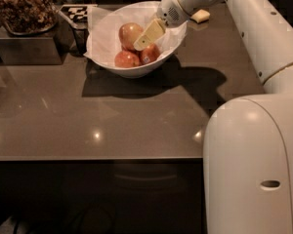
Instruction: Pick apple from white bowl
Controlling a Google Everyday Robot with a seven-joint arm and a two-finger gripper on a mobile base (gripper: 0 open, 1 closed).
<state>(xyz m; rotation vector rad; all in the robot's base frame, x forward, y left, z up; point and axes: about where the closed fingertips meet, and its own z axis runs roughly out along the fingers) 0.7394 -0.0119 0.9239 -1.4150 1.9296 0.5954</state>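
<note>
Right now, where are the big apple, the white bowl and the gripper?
apple (128, 33), camera view, upper skin.
white bowl (136, 72), camera view, front outer wall.
gripper (142, 41), camera view, tip, in bowl beside apple.

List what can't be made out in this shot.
Camera view: gripper, inside the white bowl, covers the apple's right side; contact unclear.
Camera view: two smaller apples sit partly behind the bowl's wall.
Camera view: pale object behind the arm, too small to identify.
Camera view: brown heap, cut off by top edge.
</note>
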